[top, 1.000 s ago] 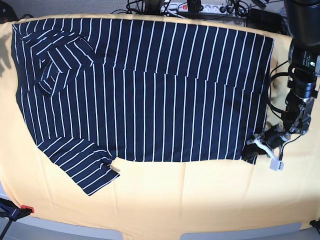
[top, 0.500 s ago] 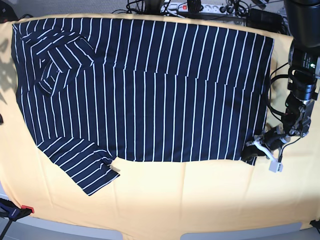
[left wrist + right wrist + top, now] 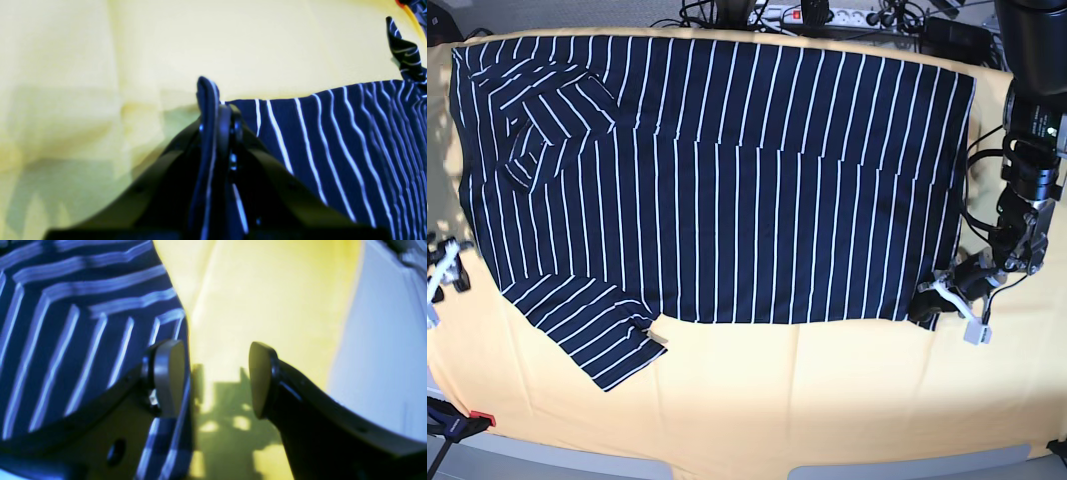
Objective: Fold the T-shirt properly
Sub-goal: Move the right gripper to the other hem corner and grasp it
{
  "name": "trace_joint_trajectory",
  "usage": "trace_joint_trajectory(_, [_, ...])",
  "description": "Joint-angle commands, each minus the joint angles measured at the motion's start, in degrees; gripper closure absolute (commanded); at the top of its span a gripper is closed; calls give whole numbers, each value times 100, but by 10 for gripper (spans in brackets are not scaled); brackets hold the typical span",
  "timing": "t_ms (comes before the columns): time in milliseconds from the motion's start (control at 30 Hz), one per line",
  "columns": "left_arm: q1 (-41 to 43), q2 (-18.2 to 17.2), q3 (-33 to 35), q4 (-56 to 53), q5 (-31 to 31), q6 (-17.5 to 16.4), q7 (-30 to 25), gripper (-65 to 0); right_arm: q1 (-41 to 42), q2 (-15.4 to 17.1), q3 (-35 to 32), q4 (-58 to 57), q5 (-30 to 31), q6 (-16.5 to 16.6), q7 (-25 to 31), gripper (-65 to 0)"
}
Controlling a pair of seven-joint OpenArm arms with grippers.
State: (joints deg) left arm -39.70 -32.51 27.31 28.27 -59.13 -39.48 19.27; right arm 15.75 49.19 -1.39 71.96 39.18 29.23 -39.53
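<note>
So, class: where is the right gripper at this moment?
In the base view the right gripper sits at the far left edge, in the air over the yellow cloth beside the T-shirt, just above its lower sleeve.

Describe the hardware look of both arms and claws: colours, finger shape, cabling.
Left claw: black fingers that taper to narrow tips. In the base view its arm is black and cylindrical, with loose black cables looping beside it and white parts near the wrist. Right claw: black curved fingers ending in flat, rounded oval pads with a greyish face. In the base view it shows white and black parts.
</note>
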Motion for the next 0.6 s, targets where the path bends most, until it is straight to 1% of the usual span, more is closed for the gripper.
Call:
trace_joint_trajectory(0, [-188, -94, -33, 59, -85, -52, -116, 0, 376, 26, 61, -229, 94, 52, 79, -334])
trace_joint_trajectory(100, [-190, -94, -33, 59, -76, -52, -116, 0, 1095, -328, 61, -1202, 435, 284, -107, -334])
trace_joint_trajectory(200, [-190, -94, -33, 59, -76, -52, -118, 0, 1687, -651, 61, -2074, 470, 356, -133, -334])
trace_joint_trajectory(300, [-190, -81, -33, 59, -76, -52, -116, 0, 2081, -920, 61, -2817, 474, 426, -184, -334])
trace_joint_trajectory(400, [-188, -83, -33, 59, -74, -52, -116, 0, 2229, -1139, 61, -3294, 540, 424, -184, -334])
trace_joint_trajectory(500, [-188, -90, -33, 59, -74, -52, -111, 0, 2199, -1322, 61, -3477, 531, 400, -186, -334])
trace_joint_trajectory(533, [-190, -87, -33, 59, -74, -52, -114, 0, 2184, -1368, 61, -3499, 448, 302, -184, -334])
trace_joint_trajectory(567, [-190, -83, -33, 59, -74, -52, -116, 0, 2181, -1412, 61, -3504, 282, 131, -157, -334])
